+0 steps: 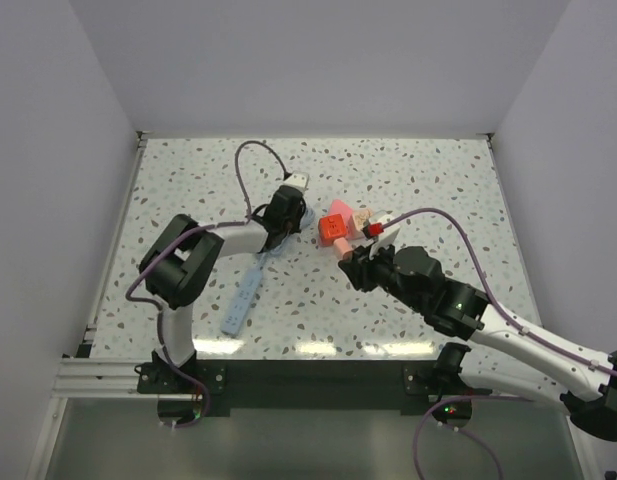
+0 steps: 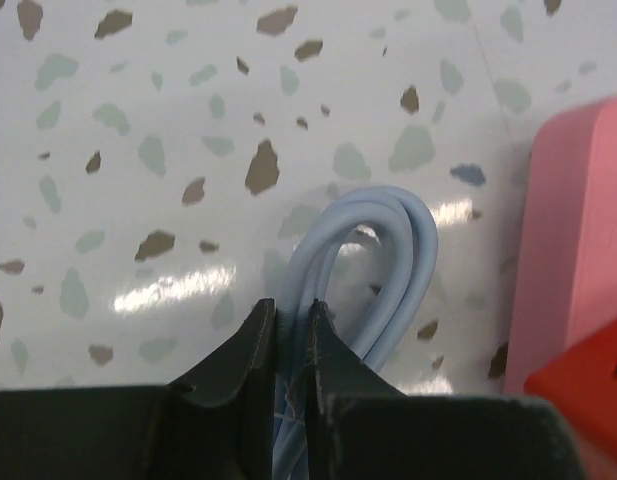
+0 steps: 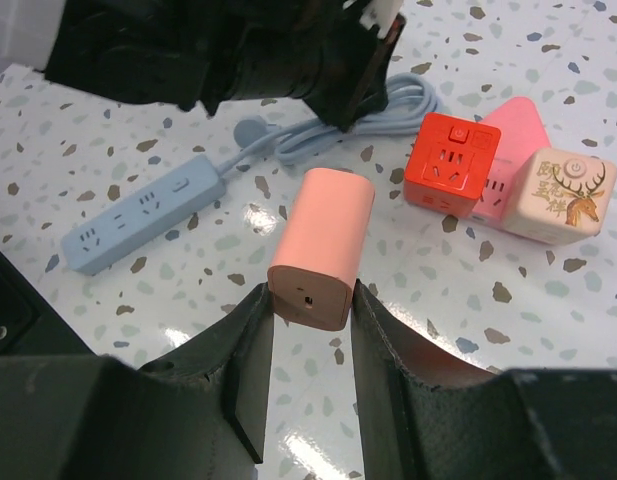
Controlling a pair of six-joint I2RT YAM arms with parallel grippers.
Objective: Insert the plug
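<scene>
The plug (image 3: 323,245) is a salmon-orange rounded block held high above the speckled table. My right gripper (image 3: 310,295) is shut on its near end, one finger on each side. In the top view my right gripper (image 1: 351,260) sits just in front of the cluster of blocks, and the plug is visible between its fingers. The light-blue power strip (image 3: 138,212) (image 1: 242,295) lies flat to the left, sockets up. My left gripper (image 2: 293,312) (image 1: 288,222) is shut on the strip's looped light-blue cable (image 2: 383,260), pinching one strand.
A bright red socket cube (image 3: 451,165) (image 1: 331,230), a pink triangular block (image 3: 518,120) (image 2: 573,240) and a beige cube with a deer print (image 3: 566,195) stand together right of the cable loop. The left arm (image 3: 218,50) fills the top of the right wrist view.
</scene>
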